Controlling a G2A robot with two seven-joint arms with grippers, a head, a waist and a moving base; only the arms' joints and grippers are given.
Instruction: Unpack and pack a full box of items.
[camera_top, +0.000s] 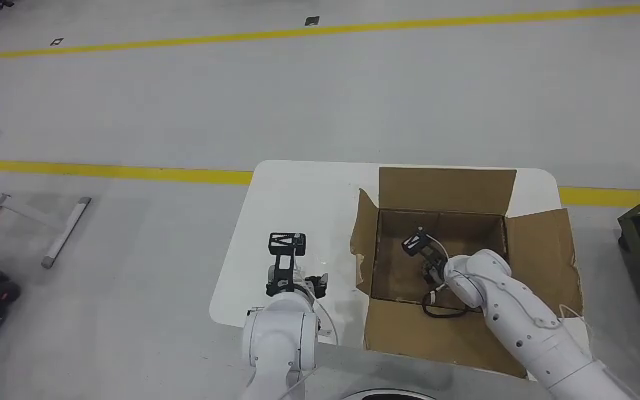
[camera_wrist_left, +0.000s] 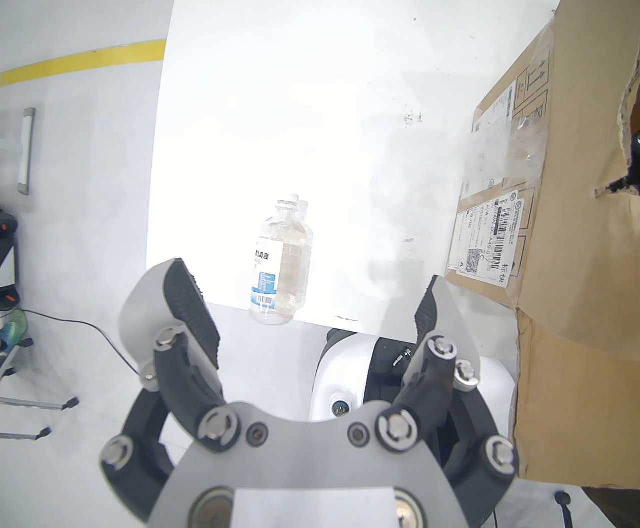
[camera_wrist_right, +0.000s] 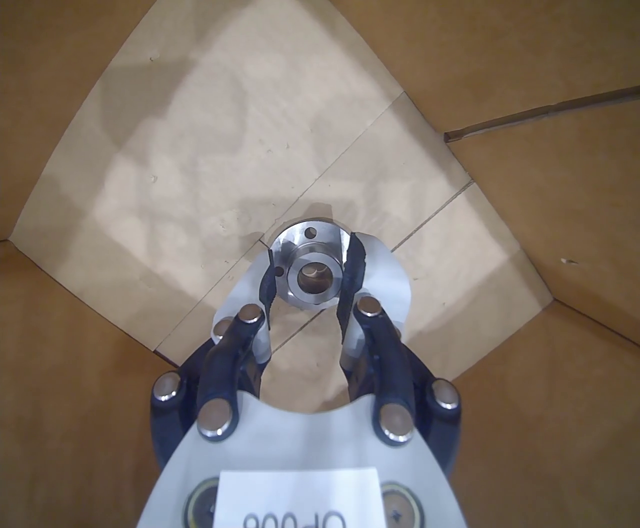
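An open cardboard box (camera_top: 440, 186) stands on the right half of the white table (camera_top: 300, 190). Inside it, low over the box floor (camera_wrist_right: 200, 150), my right gripper (camera_top: 418, 246) is shut on a round metal flange (camera_wrist_right: 310, 270), one pad on each side of it. A clear bottle (camera_wrist_left: 280, 265) with a white and blue label lies on its side at the table's near edge, left of the box (camera_wrist_left: 500, 200). My left gripper (camera_wrist_left: 305, 280) hangs open above the table (camera_wrist_left: 300, 100), over and just short of the bottle, holding nothing. From above, this gripper (camera_top: 287, 240) is left of the box.
The box's flaps are folded outward on all sides, with a torn edge (camera_wrist_left: 620, 165) on the left flap. A black cable (camera_top: 445, 308) trails from the right arm inside the box. The left and far parts of the table are bare. A grey bar (camera_top: 65, 230) lies on the floor.
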